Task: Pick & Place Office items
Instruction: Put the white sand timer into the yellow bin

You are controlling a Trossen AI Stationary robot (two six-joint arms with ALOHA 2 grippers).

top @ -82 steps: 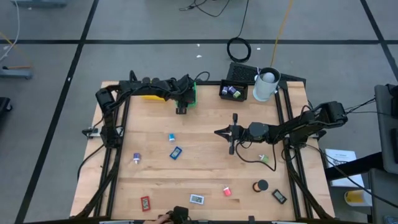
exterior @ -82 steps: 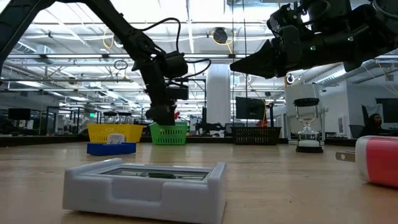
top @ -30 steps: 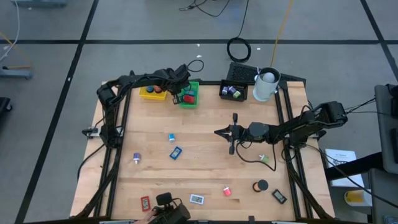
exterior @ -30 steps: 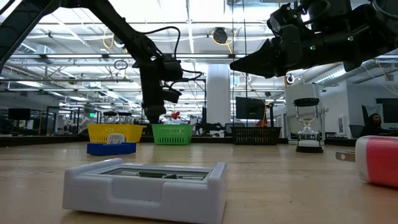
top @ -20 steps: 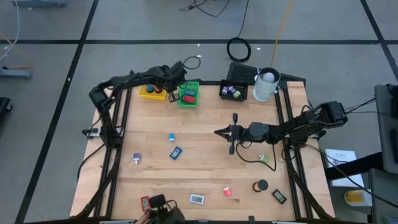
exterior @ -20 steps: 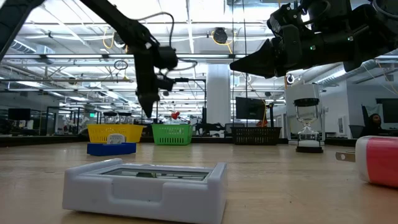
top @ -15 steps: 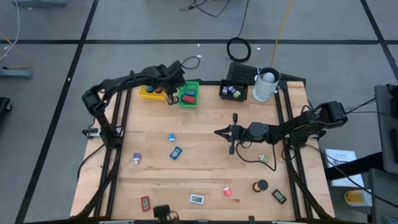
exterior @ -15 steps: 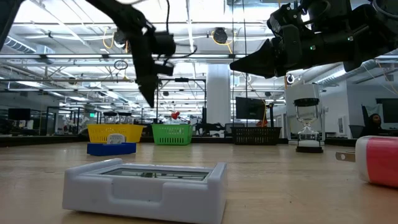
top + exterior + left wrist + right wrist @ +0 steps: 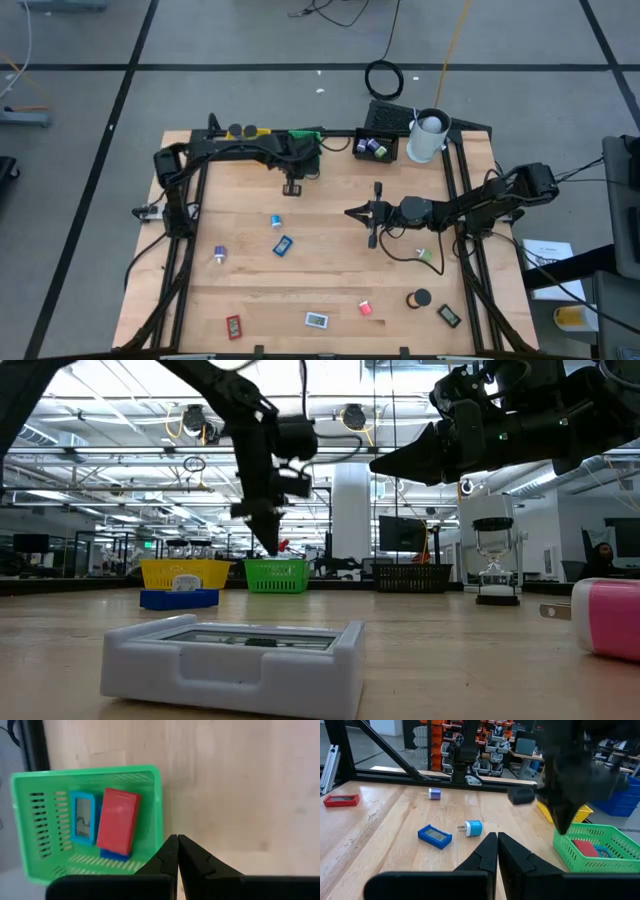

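Observation:
My left gripper point(image 9: 292, 187) is shut and empty, hanging over bare wood just on the near side of the green tray point(image 9: 90, 815). That tray holds a red flat piece point(image 9: 117, 822) and a blue-framed flat piece point(image 9: 82, 817). In the low view the left gripper point(image 9: 271, 544) points down, above the tray point(image 9: 272, 575). My right gripper point(image 9: 350, 212) is shut and empty at mid-table, pointing toward the table's left edge. Loose on the wood lie a blue bit point(image 9: 275, 221), a blue flat piece point(image 9: 283, 244), a purple bit point(image 9: 219, 254), a red piece point(image 9: 233, 326) and a black roll point(image 9: 418, 298).
A yellow tray point(image 9: 185, 573) stands left of the green one. A black tray point(image 9: 375, 147) and a white cup point(image 9: 430, 135) stand at the far right. Near the front edge lie a white-framed piece point(image 9: 316, 320), a pink-red item point(image 9: 365, 307) and a black piece point(image 9: 449, 316). A green bit point(image 9: 425, 256) lies below the right arm.
My left gripper has swung from over the gap between the yellow and green trays, first up, then toward the table's right and near edges and down to just in front of the green tray. A dark thing at the near edge has gone out of view.

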